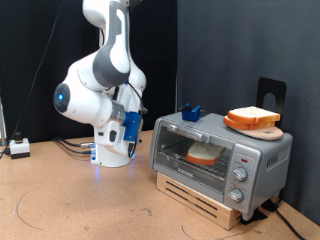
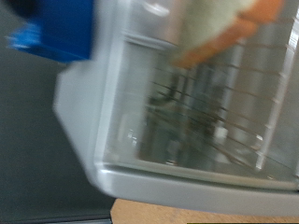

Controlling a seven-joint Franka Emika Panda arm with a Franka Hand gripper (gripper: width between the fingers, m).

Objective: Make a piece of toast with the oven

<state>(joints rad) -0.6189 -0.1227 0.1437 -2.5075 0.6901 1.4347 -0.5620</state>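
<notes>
The silver oven (image 1: 262, 155) stands on a wooden base at the exterior view's right, with its glass door shut. The piece of toast (image 1: 203, 154) lies on the wire rack inside, seen through the glass. My gripper (image 1: 133, 127) hangs just off the oven's left side and touches nothing. In the blurred wrist view the oven's frame (image 2: 93, 112), its wire rack (image 2: 206, 103) and the toast (image 2: 220, 28) show close up. No fingers show there.
Two more bread slices lie stacked on a round wooden board (image 1: 262, 131) on the oven's top. A small blue object (image 1: 191, 111) sits on the top's left end and also shows in the wrist view (image 2: 56, 28). Two knobs (image 1: 240, 172) are on the oven's front right. A white box with cables (image 1: 18, 147) is at far left.
</notes>
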